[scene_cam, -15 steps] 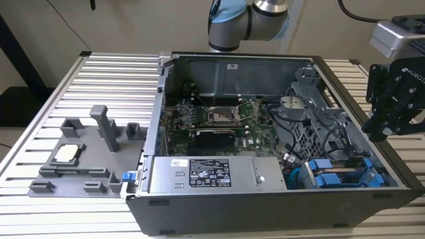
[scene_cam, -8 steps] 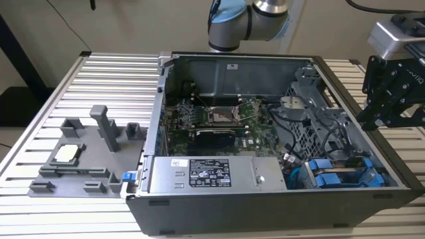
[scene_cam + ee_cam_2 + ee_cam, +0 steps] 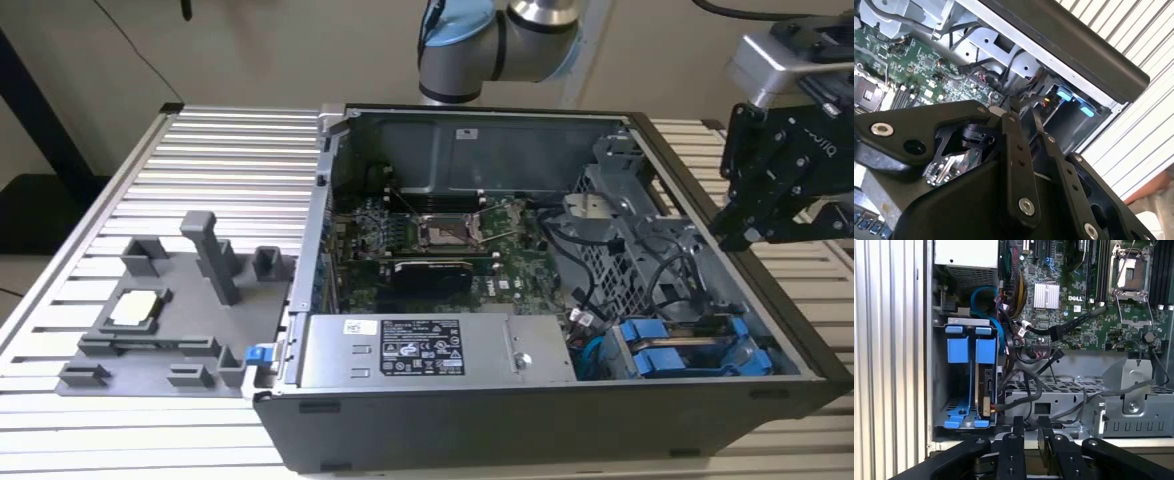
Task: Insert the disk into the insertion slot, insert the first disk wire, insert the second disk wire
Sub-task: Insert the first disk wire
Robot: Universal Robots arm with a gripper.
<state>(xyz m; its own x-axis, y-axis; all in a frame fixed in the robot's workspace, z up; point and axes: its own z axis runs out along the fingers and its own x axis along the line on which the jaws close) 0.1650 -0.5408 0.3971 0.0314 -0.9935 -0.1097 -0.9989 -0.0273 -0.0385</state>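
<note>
Bright, even light; light shadow inside the computer case.

An open computer case is lying on the slatted metal desk, covering its middle. A grey plastic fixture is sitting beside the case, toward the desk's edge on the exterior view's left. The black end effector is hanging over the case's wall on the exterior view's right, above the blue disk carriers standing in the case's near corner.
</note>
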